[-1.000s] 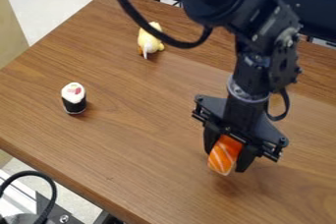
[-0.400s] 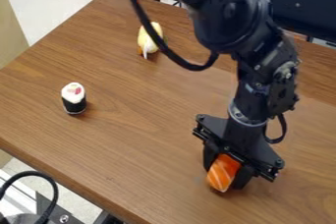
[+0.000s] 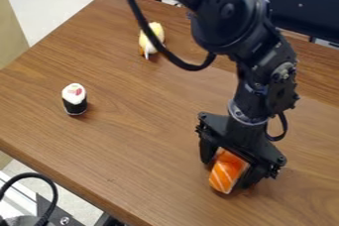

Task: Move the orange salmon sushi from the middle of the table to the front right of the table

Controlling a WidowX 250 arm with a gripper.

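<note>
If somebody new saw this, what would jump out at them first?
Probably the bright orange, white-striped toy sushi block, right of centre near the front, between the fingers of the black two-finger gripper. Next, the black-and-white toy sushi roll standing at left on the brown wooden table.

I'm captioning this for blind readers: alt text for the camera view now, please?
A black robot gripper is low around a salmon sushi toy above a wooden table; a maki roll toy and yellow toy sit apart.

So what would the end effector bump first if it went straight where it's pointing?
Probably the table, under the end effector; the orange sushi is between its fingers. I can't tell how near the table is.
</note>
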